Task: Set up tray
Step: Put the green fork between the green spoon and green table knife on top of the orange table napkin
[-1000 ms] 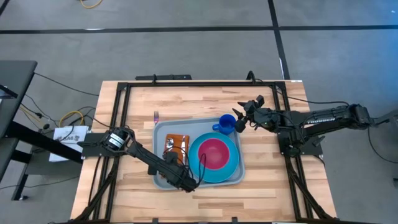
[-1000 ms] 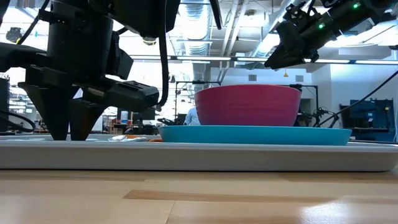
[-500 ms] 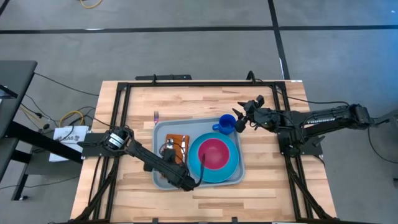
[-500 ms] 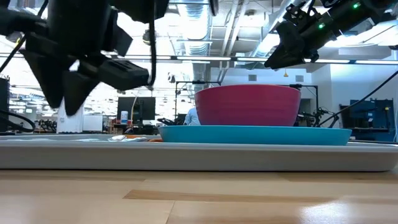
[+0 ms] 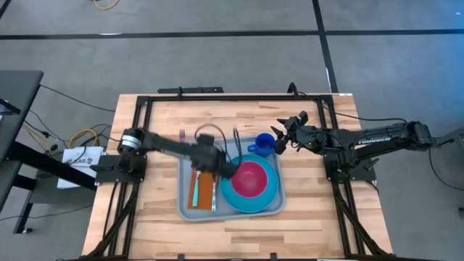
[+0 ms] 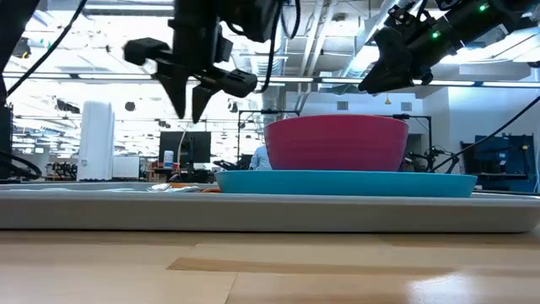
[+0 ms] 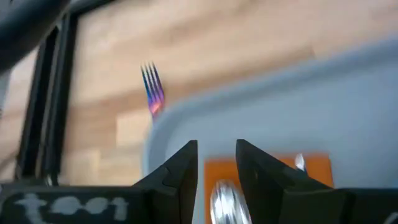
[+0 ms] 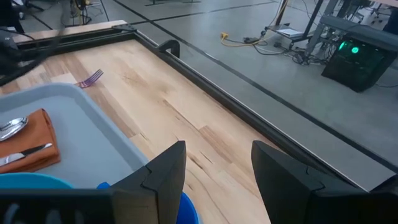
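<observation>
My left arm reaches across the tray (image 5: 187, 156), its pincer (image 5: 233, 170) raised above it near the plate's (image 5: 270, 199) edge, fingers slightly parted, nothing pinched. Right pincer (image 5: 278, 142) hovers spread by the blue cup (image 5: 264, 143). The arm hides part of the napkin (image 5: 203, 190). Tray lies mid-counter, long axis left to right; a fork (image 7: 152, 92) lies just outside its corner.

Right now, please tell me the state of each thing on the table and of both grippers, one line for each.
Tray: flat on the table, loaded.
Napkin: flat on the tray, a spoon and knife on it.
Plate: on the tray, under the bowl.
Bowl: upright on the plate.
Cup: upright at the tray's far edge.
Fork: on the table, outside the tray.
Left gripper: open, empty, raised above the tray.
Right gripper: open, empty, beside the cup.
</observation>
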